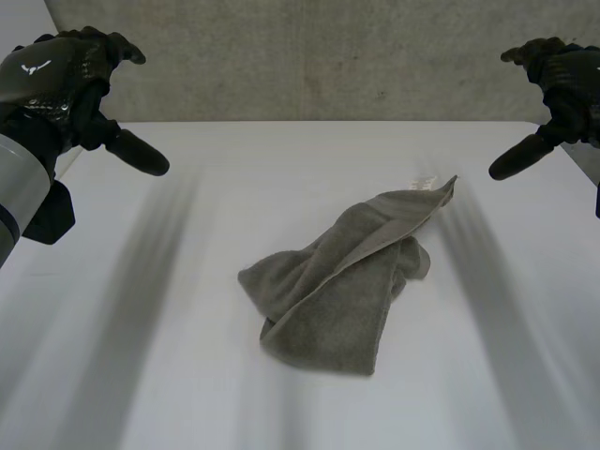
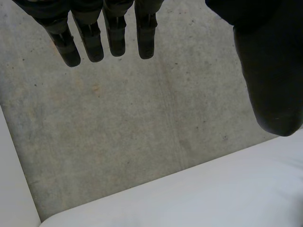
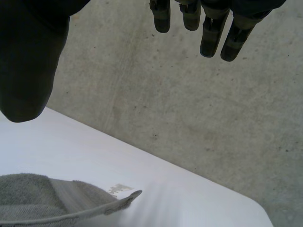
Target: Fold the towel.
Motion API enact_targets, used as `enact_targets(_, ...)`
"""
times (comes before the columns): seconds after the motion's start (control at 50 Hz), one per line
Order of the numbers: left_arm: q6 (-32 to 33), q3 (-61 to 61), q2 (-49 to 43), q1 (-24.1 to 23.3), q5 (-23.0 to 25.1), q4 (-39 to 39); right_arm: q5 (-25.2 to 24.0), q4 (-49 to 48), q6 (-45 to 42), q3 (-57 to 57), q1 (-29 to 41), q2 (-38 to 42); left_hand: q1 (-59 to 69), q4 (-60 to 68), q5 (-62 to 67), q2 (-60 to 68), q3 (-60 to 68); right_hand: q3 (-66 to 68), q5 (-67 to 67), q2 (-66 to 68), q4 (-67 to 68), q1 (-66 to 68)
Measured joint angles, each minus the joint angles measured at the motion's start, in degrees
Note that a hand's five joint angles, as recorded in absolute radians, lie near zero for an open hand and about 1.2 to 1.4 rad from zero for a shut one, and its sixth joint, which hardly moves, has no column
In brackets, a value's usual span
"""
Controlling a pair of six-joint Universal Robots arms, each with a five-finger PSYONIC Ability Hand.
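A grey-green towel (image 1: 342, 281) lies crumpled in a loose heap near the middle of the white table (image 1: 169, 375), one corner with a small white label pointing toward the back right. My left hand (image 1: 66, 84) hovers high over the table's back left, open, with its fingers (image 2: 104, 38) straight and holding nothing. My right hand (image 1: 558, 89) hovers high at the back right, open and empty, fingers (image 3: 213, 28) straight. Beyond the right hand's thumb, the towel's labelled corner (image 3: 118, 201) lies on the table. Both hands are well apart from the towel.
A grey concrete wall (image 1: 319, 56) rises behind the table's far edge. The table's rounded back left corner (image 2: 47, 217) lies below the left hand, and the rounded back right corner (image 3: 255, 208) lies below the right hand.
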Motion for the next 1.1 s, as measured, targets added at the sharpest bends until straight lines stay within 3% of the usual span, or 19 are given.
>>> enact_targets(0.6,0.0,-1.1,0.0,-0.1,0.1,0.1,0.4,-0.2,0.1,-0.1,0.3,1.0,0.0,0.0,0.0,-0.1,0.0,0.0,0.0,0.0,0.0,0.0)
enact_targets(0.78,-0.6,-4.6,-0.2,-0.7,0.1,0.9,-2.4,-0.8,-1.1,-0.2,0.6,0.7,0.0,0.0,0.0,-0.1,0.0,0.0,0.0,0.0,0.0,0.0)
enact_targets(0.94,-1.3,-11.4,-4.7,-5.4,-0.3,7.2,-11.2,-1.0,-8.8,1.2,1.0,2.3,0.0,0.0,0.0,-0.1,0.0,0.0,0.0,0.0,0.0,0.0)
enact_targets(1.1,-0.9,-14.1,-12.3,-12.7,-3.5,12.5,-13.2,-2.6,-17.8,3.5,3.8,8.9,0.0,0.0,0.0,-0.1,0.0,0.0,0.0,0.0,0.0,0.0)
